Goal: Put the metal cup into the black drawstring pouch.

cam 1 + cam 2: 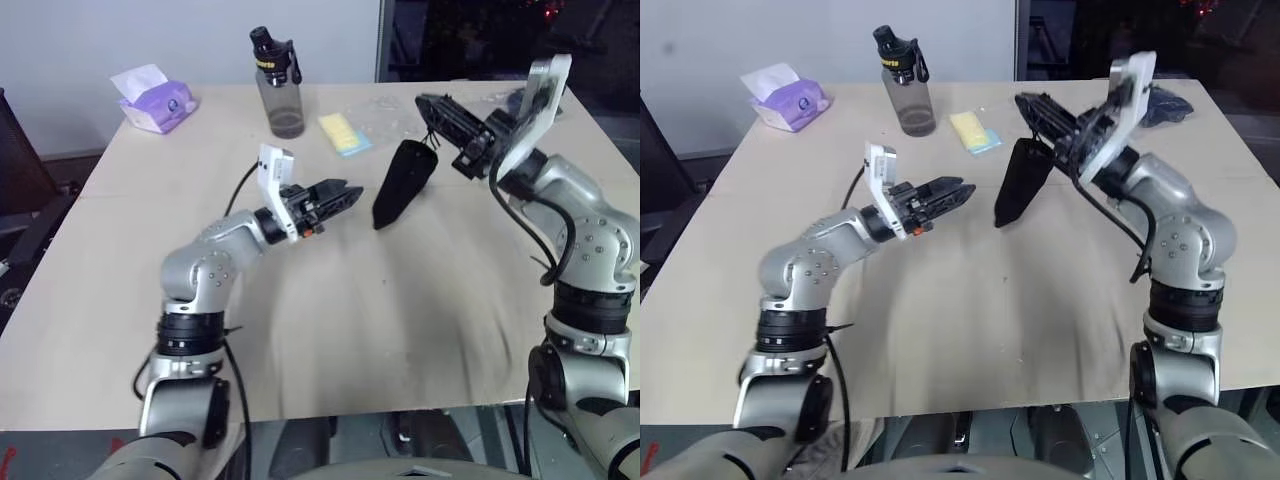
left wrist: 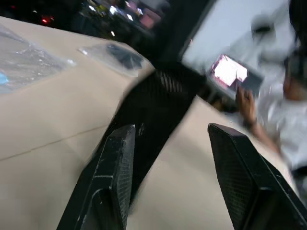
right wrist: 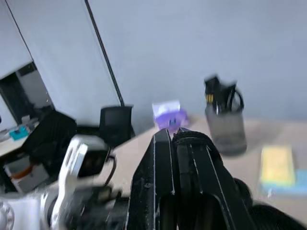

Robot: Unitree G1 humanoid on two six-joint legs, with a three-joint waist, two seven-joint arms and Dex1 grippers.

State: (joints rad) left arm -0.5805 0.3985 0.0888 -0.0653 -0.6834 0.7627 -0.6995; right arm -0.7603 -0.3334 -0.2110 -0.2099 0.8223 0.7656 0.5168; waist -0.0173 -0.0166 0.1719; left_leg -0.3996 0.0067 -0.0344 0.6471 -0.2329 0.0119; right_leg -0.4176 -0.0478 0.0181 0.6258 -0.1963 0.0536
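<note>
The black drawstring pouch (image 1: pixel 402 185) hangs mouth-up over the middle of the table, its lower end at or just above the tabletop. My right gripper (image 1: pixel 428 103) is raised above it, fingers pressed together (image 3: pixel 175 134), shut on the pouch at its mouth, on the cord as far as I can tell. My left gripper (image 1: pixel 347 195) points level at the pouch from its left side, open, with nothing between its fingers (image 2: pixel 115 158). In the left wrist view the pouch (image 2: pixel 153 105) lies just beyond the fingertips. The metal cup is hidden from view.
At the back of the table stand a smoky-grey water bottle (image 1: pixel 278 85) and a purple tissue pack (image 1: pixel 155 100). A yellow pad (image 1: pixel 343 133) and clear plastic bags (image 1: pixel 385 115) lie behind the pouch. A person (image 2: pixel 283 110) sits beyond the table's right side.
</note>
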